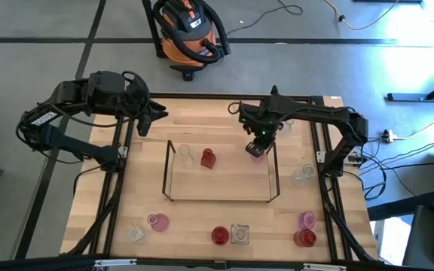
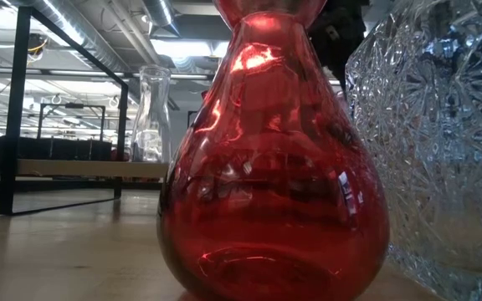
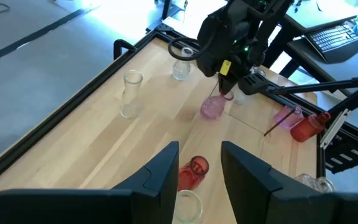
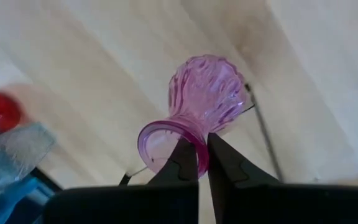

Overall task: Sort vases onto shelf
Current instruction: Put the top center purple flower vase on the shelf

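My right gripper (image 1: 256, 141) is shut on a pink ribbed vase (image 1: 256, 151) at the far right corner of the wire shelf (image 1: 217, 201). The left wrist view shows that pink vase (image 3: 212, 107) below the right arm. Inside the shelf's outline a clear vase (image 1: 185, 156) and a red vase (image 1: 208, 159) stand on their bases. My left gripper (image 1: 155, 117) is open and hovers over the table's far left part, touching nothing. In its wrist view the left gripper (image 3: 201, 168) looks down past the red vase (image 3: 193, 172). My right gripper pinches the flared rim (image 4: 202, 155) of the pink vase's mouth, one finger (image 4: 182, 158) at the mouth's inner side and the other outside at the neck. The fingers come from above, pointing down. The vase hangs tilted below them; I cannot tell whether its bottom touches the table.
Several vases stand along the near edge: a clear one (image 1: 136, 233), pink (image 1: 158, 222), red (image 1: 219, 235), cut glass (image 1: 239, 234), pink (image 1: 307, 220) and red (image 1: 304, 239). Another clear vase (image 1: 304, 175) stands right of the shelf. An orange shop vacuum (image 1: 191, 34) sits beyond the table.
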{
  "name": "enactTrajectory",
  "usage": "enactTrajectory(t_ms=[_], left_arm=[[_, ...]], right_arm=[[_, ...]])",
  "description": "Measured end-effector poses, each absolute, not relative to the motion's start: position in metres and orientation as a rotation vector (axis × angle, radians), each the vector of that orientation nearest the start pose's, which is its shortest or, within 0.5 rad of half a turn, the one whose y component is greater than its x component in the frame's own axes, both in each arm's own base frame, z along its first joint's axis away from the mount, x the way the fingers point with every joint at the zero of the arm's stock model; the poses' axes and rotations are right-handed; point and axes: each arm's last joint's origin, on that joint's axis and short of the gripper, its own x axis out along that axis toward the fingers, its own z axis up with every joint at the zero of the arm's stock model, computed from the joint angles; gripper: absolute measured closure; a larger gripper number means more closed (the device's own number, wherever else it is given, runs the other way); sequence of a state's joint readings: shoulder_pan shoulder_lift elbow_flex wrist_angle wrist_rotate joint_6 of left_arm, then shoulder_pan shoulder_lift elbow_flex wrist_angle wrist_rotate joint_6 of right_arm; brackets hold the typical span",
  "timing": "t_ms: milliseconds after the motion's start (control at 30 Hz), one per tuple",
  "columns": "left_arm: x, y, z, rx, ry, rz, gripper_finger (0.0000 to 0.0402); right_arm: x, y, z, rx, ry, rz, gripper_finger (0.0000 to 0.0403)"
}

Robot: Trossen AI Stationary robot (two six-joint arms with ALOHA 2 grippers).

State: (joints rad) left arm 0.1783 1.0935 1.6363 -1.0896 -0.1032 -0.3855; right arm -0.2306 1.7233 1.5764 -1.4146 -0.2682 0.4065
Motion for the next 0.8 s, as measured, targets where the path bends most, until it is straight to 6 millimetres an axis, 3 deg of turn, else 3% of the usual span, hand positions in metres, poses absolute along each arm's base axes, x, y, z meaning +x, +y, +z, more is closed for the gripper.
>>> enactTrajectory(t_ms=[467,800], left_arm=[[0.157,0.031,0.466,-0.394,0.488,0.377,0.0288],[0.157,0.031,0.466,-0.394,0.488,0.377,0.0288]], right_arm=[[0.307,-0.062,0.291,0.729,1.517,-0.227,0.0403],[0.311,-0.063,0.278,0.746,1.554,-0.217,0.0401]])
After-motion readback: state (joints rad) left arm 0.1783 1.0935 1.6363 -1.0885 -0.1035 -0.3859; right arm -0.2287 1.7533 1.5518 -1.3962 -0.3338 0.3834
